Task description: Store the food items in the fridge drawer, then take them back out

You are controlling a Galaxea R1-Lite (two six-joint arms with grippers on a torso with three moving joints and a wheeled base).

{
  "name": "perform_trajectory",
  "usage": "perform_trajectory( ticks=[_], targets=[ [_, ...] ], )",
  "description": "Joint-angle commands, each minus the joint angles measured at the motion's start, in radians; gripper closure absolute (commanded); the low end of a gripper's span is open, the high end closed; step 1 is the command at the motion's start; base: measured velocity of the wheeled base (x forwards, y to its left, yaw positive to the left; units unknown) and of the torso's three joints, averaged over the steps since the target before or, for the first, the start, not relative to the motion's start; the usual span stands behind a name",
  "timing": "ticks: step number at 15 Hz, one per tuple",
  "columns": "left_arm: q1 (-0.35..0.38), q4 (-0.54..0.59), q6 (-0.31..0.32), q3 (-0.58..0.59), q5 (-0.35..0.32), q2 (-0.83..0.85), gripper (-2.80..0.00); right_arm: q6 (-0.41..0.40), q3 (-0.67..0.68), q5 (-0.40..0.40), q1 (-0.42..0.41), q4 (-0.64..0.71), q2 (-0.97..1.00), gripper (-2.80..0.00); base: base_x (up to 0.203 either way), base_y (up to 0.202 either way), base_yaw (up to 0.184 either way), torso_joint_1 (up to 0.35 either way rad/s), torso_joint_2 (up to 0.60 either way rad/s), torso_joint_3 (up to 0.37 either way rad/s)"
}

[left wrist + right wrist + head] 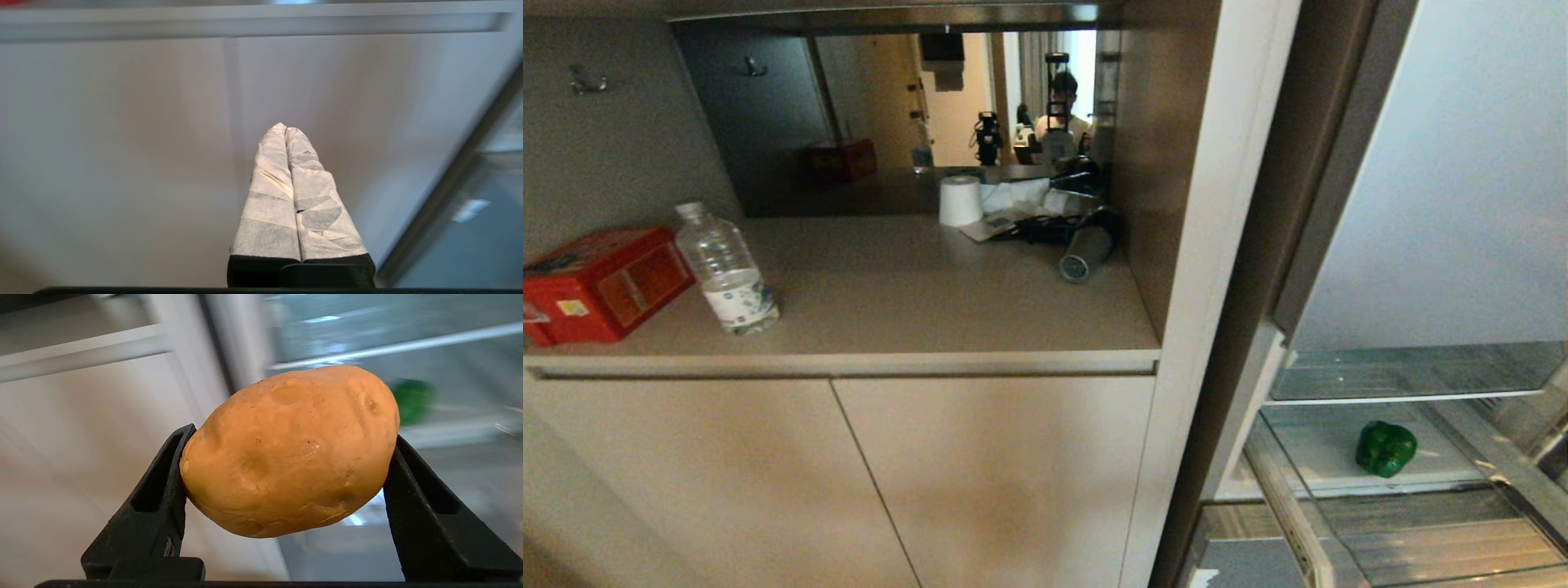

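Potato (290,451) clamped crosswise between the two black fingers (157,506) of the right gripper (286,473), one finger pressed to each end and the jaws spread wide around it; the tuber is golden-brown, dimpled and bulges out past the fingertips. Beyond the jaws and off to one side, a blurred green bell pepper (412,401) shows inside the open fridge compartment. In the head view the same pepper (1386,448) lies alone on a pale shelf (1307,457) in the fridge interior, beneath a glass shelf (1413,371) and below the tall silver-blue door (1454,188); neither arm appears in that view.

Left gripper (286,128) with its two white-taped fingers (269,196) pressed flat together, jaws closed on nothing, the tips aimed at a plain beige cabinet front (122,143).

Beige counter (915,302) left of the fridge carries a red tin box (600,282), a clear water bottle (727,269) just beside it, a white paper roll (961,200) and a dark clutter of items at the back. A person (1062,106) is reflected in the mirror behind the counter.
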Motion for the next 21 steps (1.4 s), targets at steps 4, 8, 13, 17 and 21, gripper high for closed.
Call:
perform_trajectory(
  ticks=[4,8,13,17,21],
  targets=[
    [0.0,-0.001,0.0,0.011,0.0,0.0,0.0,-0.002,0.0,0.0,0.0,-0.002,0.002,0.0,0.001,-0.005,0.174,0.004,0.0,0.0],
    [0.0,-0.001,0.0,0.011,0.0,0.0,0.0,-0.148,0.0,0.024,0.001,-0.013,0.002,0.0,0.001,-0.005,0.146,0.002,0.0,0.001],
    [0.0,-0.001,0.001,0.011,0.0,0.0,0.0,-0.228,-0.179,0.232,0.0,0.035,0.047,0.0,0.0,0.0,0.011,0.0,0.0,0.0],
    [0.0,-0.001,0.0,0.011,0.0,0.0,0.0,-0.233,-0.352,0.333,0.001,0.039,0.427,0.0,0.0,0.0,0.0,0.0,0.0,0.0],
    [0.0,-0.001,0.0,0.011,0.0,0.0,0.0,-0.232,-0.477,0.472,0.036,-0.134,0.841,0.0,0.0,0.0,0.0,0.0,0.0,0.0]
  ],
)
